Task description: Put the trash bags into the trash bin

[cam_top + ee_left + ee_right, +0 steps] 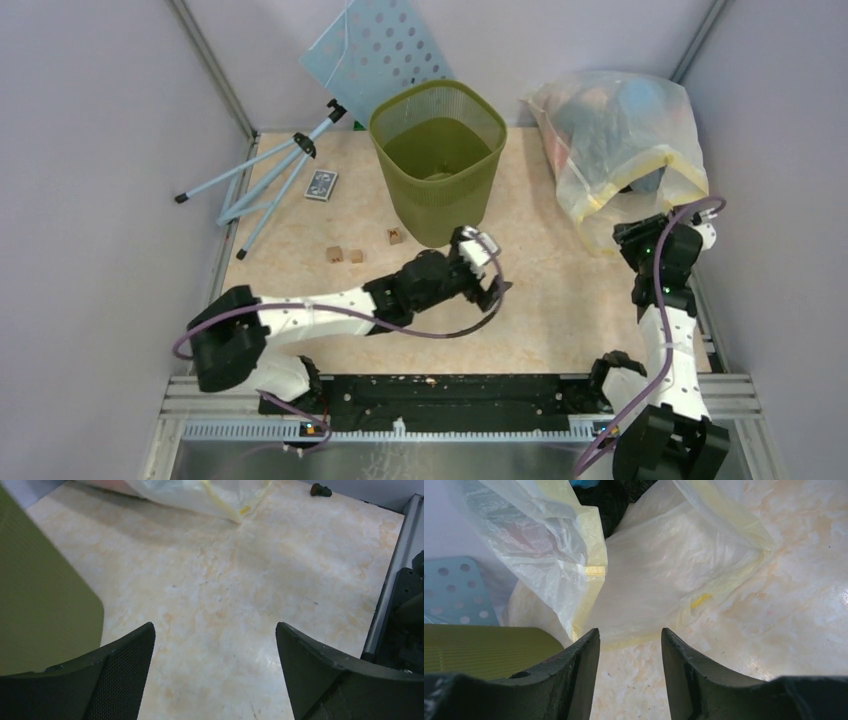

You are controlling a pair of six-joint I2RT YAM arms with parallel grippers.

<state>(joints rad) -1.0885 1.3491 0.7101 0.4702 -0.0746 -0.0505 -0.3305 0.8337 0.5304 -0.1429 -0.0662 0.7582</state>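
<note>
Standing upright, the olive mesh trash bin [436, 212] tapers; left end effector [215, 626] gapes empty, right end effector [630, 631] narrower, empty

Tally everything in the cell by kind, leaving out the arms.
Bin: 1
Clear bag: 1
Perforated board: 1
Tripod: 1
Card: 1
Wooden cubes: 3
Total: 8
</note>
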